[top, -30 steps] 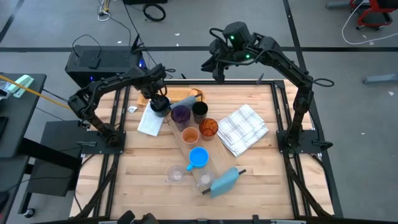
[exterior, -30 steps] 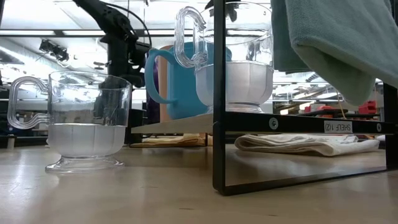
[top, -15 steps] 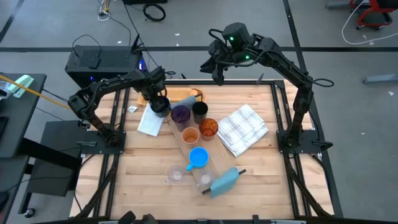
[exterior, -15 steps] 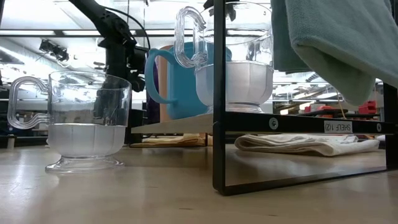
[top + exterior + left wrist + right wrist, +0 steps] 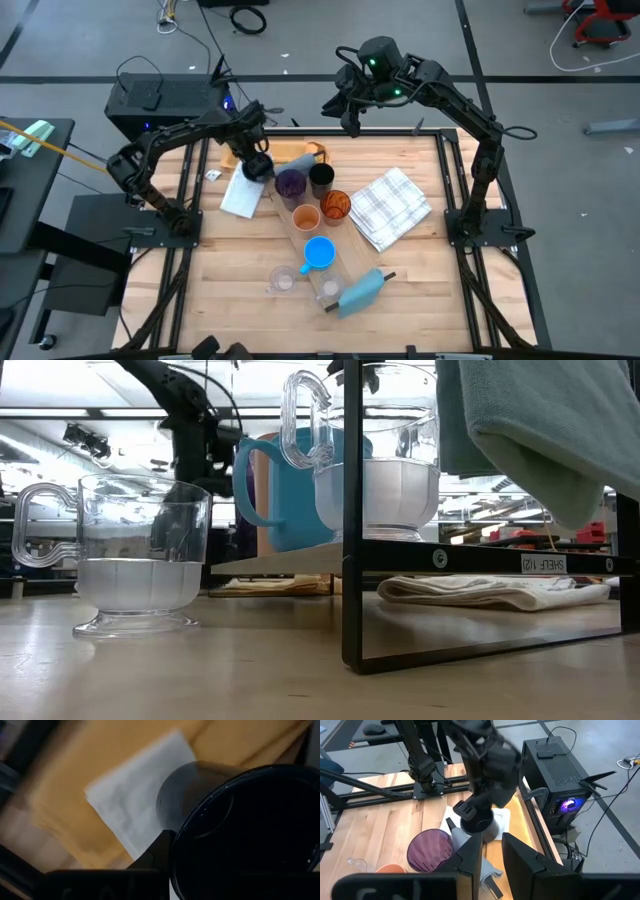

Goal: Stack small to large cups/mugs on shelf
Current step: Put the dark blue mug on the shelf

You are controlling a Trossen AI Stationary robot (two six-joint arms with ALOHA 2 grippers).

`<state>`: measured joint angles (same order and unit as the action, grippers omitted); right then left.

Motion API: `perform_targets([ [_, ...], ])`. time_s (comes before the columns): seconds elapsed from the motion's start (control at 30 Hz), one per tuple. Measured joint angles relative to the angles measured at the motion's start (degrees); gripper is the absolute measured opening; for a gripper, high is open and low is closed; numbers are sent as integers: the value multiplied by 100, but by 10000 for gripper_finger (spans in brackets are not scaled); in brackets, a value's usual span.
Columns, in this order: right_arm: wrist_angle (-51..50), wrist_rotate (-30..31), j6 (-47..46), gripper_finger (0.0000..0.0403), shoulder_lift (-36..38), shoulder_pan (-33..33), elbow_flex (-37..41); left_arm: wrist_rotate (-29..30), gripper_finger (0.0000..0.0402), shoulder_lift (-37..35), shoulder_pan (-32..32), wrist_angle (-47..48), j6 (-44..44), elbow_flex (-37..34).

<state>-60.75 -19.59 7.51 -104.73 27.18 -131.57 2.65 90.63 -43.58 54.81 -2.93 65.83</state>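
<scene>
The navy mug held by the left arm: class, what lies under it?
Under the navy mug, gripped by the left tool, lie a white cloth and the wooden table. The mug hides whatever sits directly beneath it.

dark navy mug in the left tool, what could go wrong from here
The left tool holds the dark navy mug, still standing on the white paper sheet, close beside the purple tumbler and black cup crowded on the pale wooden shelf. Swinging it in could knock those over. A loose hold could also drop it. The right tool waits high behind the table.
</scene>
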Motion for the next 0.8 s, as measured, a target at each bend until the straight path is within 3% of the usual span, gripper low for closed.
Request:
perform_targets([
  [0.3,-4,-2,92,82,0,0,0,241,24,-39,-184,821,-340,1544],
  [0.5,-18,-2,275,82,0,0,0,407,24,-39,-636,1475,-524,2829],
  [0.67,-21,-14,480,82,0,-16,0,-107,23,-41,-853,1948,-376,3902],
  [0.8,-15,8,1683,79,0,-210,0,-577,23,-41,-764,2173,-175,4462],
])
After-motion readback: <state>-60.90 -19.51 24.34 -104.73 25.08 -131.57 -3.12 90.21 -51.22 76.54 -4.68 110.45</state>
